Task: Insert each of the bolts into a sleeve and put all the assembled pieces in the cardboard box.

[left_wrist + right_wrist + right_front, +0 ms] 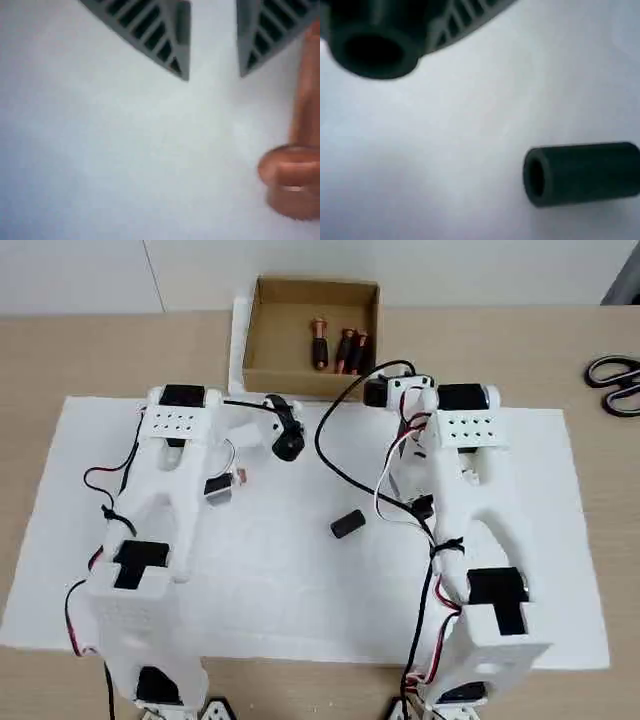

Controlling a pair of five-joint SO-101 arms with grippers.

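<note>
Left claw sat spread, copper bolt just at its 2 o'clock from above, presumably lined up to grab; right claw pinched a black sleeve, ready for it.

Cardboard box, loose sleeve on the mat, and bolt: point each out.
cardboard box (285, 335), high view, its bare floor.
loose sleeve (585, 172), right wrist view, its curved side.
bolt (292, 180), left wrist view, its head.

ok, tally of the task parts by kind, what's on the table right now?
Assembled pieces in the cardboard box: 3
Bare sleeves: 2, the lying sleeve and the held sleeve
Loose bolt: 1
Total: 6
</note>
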